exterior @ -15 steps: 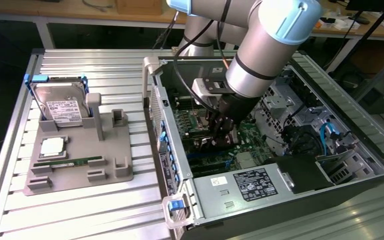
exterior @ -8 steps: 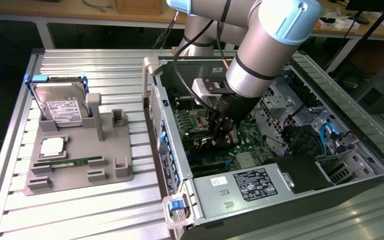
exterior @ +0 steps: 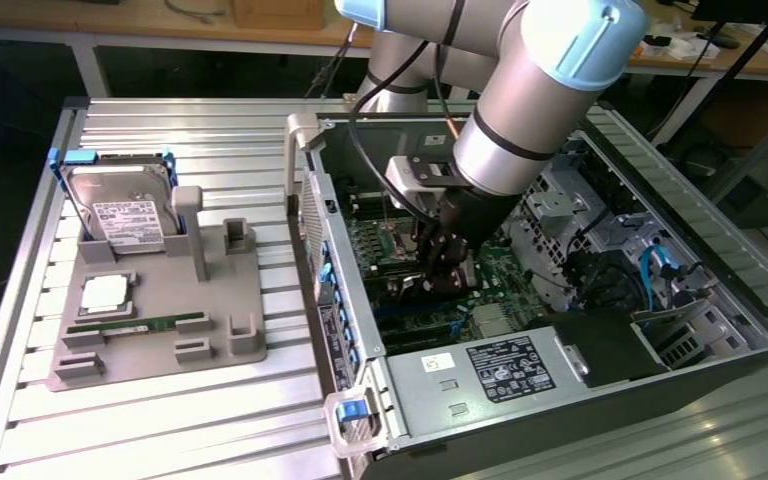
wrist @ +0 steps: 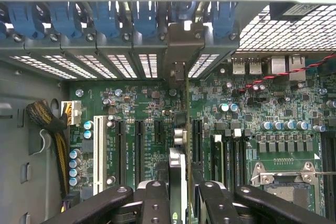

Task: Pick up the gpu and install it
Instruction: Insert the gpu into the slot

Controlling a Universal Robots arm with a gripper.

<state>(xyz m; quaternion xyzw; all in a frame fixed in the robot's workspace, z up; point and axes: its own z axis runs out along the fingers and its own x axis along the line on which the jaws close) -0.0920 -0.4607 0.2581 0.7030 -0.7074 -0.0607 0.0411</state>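
Exterior view: the computer case point(exterior: 357, 400) lies on its side, open face up, on the slatted metal table point(exterior: 157, 430). The arm point(exterior: 531, 110) slopes steeply down from the top of the frame into the middle of the case, wrist pointing downward, with the gripper point(exterior: 440, 272) low over the motherboard point(exterior: 504, 265). Clearance around it is tight. The rear wall point(exterior: 317, 230) stands on the exterior view's left, the drive cage point(exterior: 558, 205) on the exterior view's right, and the power supply point(exterior: 491, 368) lies nearer the camera. The grey fixture tray point(exterior: 244, 345) sits well apart, outside the case on the exterior view's left, carrying the hard drive point(exterior: 124, 215) and the RAM stick point(exterior: 137, 325). Wrist view: the gripper is clamped on the gpu point(wrist: 180, 129), with one of the fingers point(wrist: 155, 203) on each face. The gpu stands edge-on and upright over the motherboard, between black expansion slots point(wrist: 139, 150). Its bracket point(wrist: 181, 51) meets the rear wall among the perforated slot covers point(wrist: 105, 64), just below the row of blue clips point(wrist: 105, 17). Whether the card's lower edge is seated cannot be told. The CPU socket point(wrist: 283, 174) and the cable bundle point(wrist: 50, 129) lie well apart on opposite sides.
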